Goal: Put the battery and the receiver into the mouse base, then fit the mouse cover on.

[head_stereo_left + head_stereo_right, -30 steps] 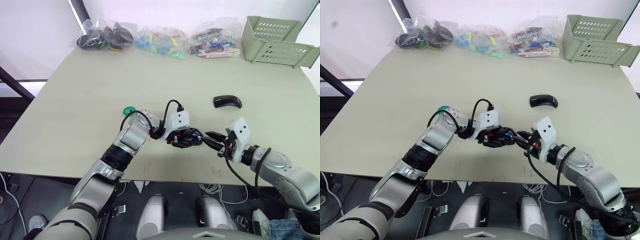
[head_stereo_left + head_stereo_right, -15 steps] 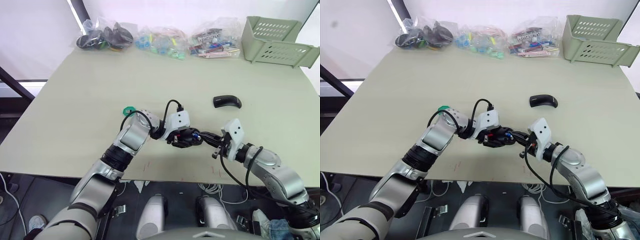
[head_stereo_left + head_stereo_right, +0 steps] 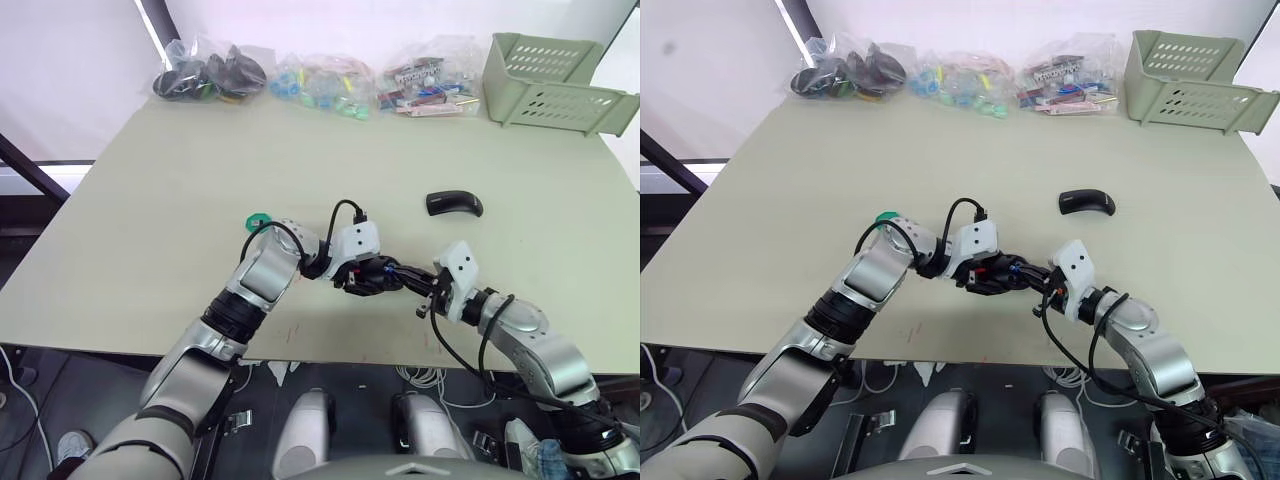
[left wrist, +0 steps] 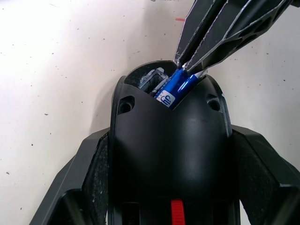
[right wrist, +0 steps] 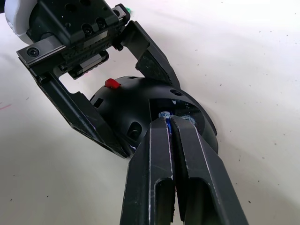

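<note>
the right gripper (image 5: 168, 123) is shut and pressed on the battery (image 4: 175, 89), its two black fingers (image 5: 157, 154) together with the end of the blue cylinder against their tips. compared with a second ago, this gripper has been brought in from beside the mouse base (image 4: 171, 140) until its tips are inside the open end of the base; the right forearm has been drawn closer to the left arm as well. the battery is now lying tilted in the hollow of the base, one end inside, the other against the shut fingertips.

the left gripper (image 3: 372, 276) is clamped on the mouse base, one finger pressed on each flank, as it was a second ago, and the base is kept near the front edge of the table (image 3: 180, 190). a small red patch (image 5: 111, 83) is seen on the base.

the mouse cover (image 3: 454, 203) is lying alone on the table, well apart, beyond the right gripper, unmoved. nothing is placed between it and the grippers.

along the far edge, three clear bags of parts (image 3: 325, 80) are counted, with one pale green basket (image 3: 550, 82) at the far right corner. one battery, one base and one cover are counted.
</note>
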